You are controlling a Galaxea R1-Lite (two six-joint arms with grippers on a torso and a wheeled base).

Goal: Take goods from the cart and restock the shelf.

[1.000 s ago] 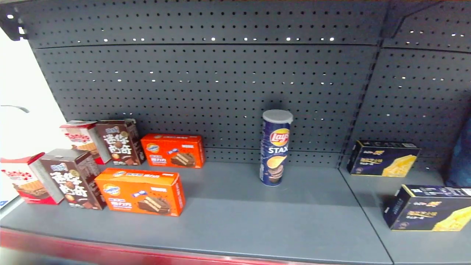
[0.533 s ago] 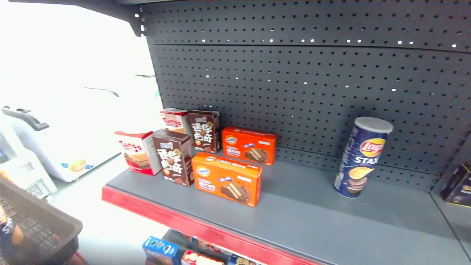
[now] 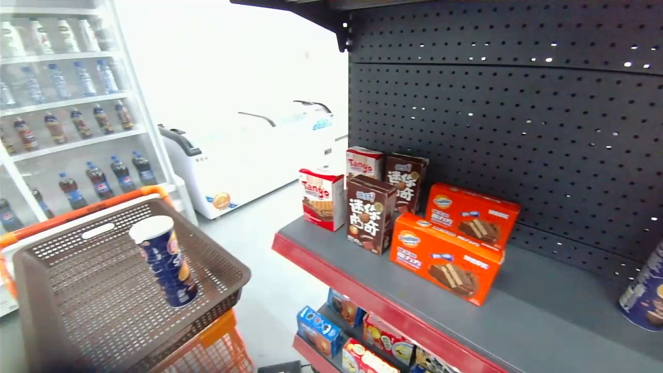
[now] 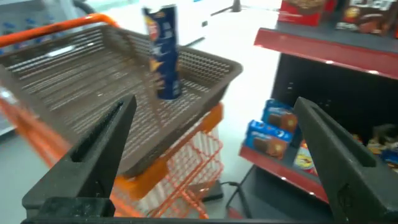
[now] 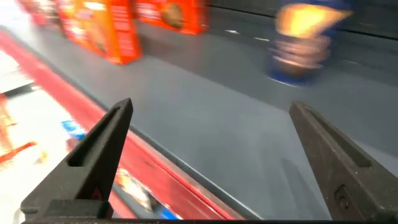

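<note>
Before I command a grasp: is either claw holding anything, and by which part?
Nothing is held. The left claw is open, with the chip can standing free in the basket; the right claw is open near the shelf.

Plenty of packaging print, none I'd quote

On the shelf (image 3: 518,321): a red word on the red-and-white boxes (image 3: 321,199), big white characters on the brown boxes (image 3: 369,213), round logos on the orange boxes (image 3: 444,259). The logo on the blue can (image 3: 164,261) in the cart (image 3: 62,290) is too smeared to read.
</note>
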